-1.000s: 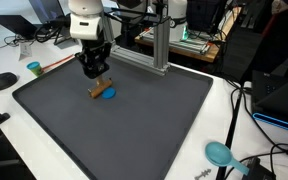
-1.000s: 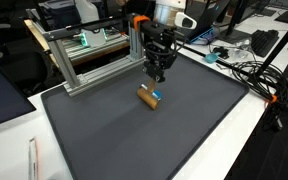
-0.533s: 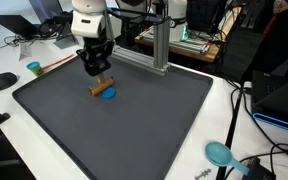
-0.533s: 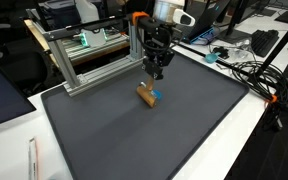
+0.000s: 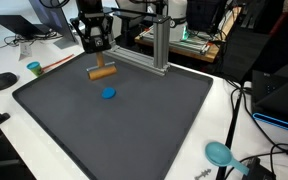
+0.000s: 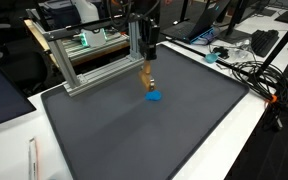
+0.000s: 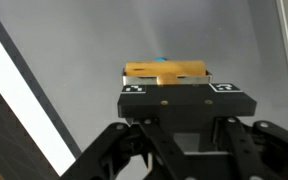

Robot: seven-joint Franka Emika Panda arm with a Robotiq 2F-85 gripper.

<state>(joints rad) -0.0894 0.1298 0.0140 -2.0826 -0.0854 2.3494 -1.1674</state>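
Note:
My gripper (image 5: 100,62) is shut on a brown wooden roller (image 5: 102,72) and holds it level in the air above the dark grey mat (image 5: 144,125). A small blue disc (image 5: 108,94) lies flat on the mat just below and apart from the roller. Both exterior views show this: the gripper (image 6: 146,64), the roller (image 6: 147,76), the disc (image 6: 155,97). In the wrist view the roller (image 7: 166,70) juts out past the gripper body (image 7: 167,84), with a sliver of the blue disc (image 7: 162,59) behind it. The fingertips are hidden there.
An aluminium frame (image 5: 160,45) stands at the mat's back edge, close behind the gripper; it also shows in an exterior view (image 6: 84,60). Off the mat lie a computer mouse (image 5: 2,81), a small teal cup (image 5: 33,68), a teal round object (image 5: 219,153) and cables (image 6: 254,75).
The gripper has risen from the mat with the wooden roller in it. The blue disc, which lay beside the roller, stays on the mat and is uncovered.

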